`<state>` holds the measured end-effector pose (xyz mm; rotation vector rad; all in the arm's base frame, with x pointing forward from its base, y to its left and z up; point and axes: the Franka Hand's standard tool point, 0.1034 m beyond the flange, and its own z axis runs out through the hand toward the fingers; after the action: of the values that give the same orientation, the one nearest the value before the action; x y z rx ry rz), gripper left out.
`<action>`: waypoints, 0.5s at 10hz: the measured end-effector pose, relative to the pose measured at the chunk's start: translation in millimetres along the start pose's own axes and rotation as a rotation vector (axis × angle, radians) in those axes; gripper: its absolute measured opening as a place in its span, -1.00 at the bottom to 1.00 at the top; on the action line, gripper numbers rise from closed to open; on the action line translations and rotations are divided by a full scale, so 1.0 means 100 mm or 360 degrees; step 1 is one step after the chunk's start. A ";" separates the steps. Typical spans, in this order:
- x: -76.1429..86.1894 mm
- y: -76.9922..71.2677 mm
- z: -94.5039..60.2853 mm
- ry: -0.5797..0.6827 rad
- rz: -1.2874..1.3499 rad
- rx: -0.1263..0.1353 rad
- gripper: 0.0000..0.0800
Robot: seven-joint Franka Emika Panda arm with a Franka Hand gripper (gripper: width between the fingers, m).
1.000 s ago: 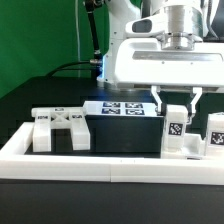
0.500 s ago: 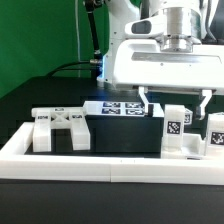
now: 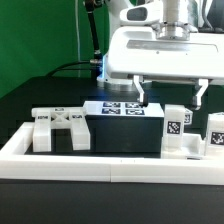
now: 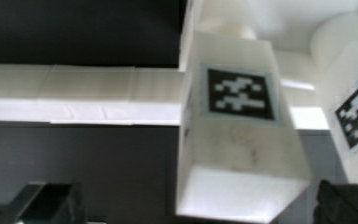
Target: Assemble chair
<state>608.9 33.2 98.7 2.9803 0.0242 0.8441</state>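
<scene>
Exterior view: a black surface (image 3: 50, 100) carries a long white rail (image 3: 100, 165) across the lower frame. In the upper right, the tool (image 3: 170, 95) hangs with its jaws spread wide, holding nothing. The marker board (image 3: 122, 108) lies at centre. The chair is in loose parts: a flat two-pronged frame (image 3: 58, 125) at left, an upright block (image 3: 175, 130) just below the tool, and a second block (image 3: 213, 135) at the right edge. Wrist view: the upright block stands between the parted fingers (image 4: 43, 200).
</scene>
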 end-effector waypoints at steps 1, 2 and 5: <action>-0.02 -0.02 0.02 -0.0036 -0.0003 0.0008 0.62; -0.03 -0.03 0.02 -0.0048 -0.0003 0.0009 0.62; -0.10 -0.06 0.12 -0.0384 0.0012 0.0052 0.62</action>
<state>606.7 38.9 83.4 3.0919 0.0191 0.4841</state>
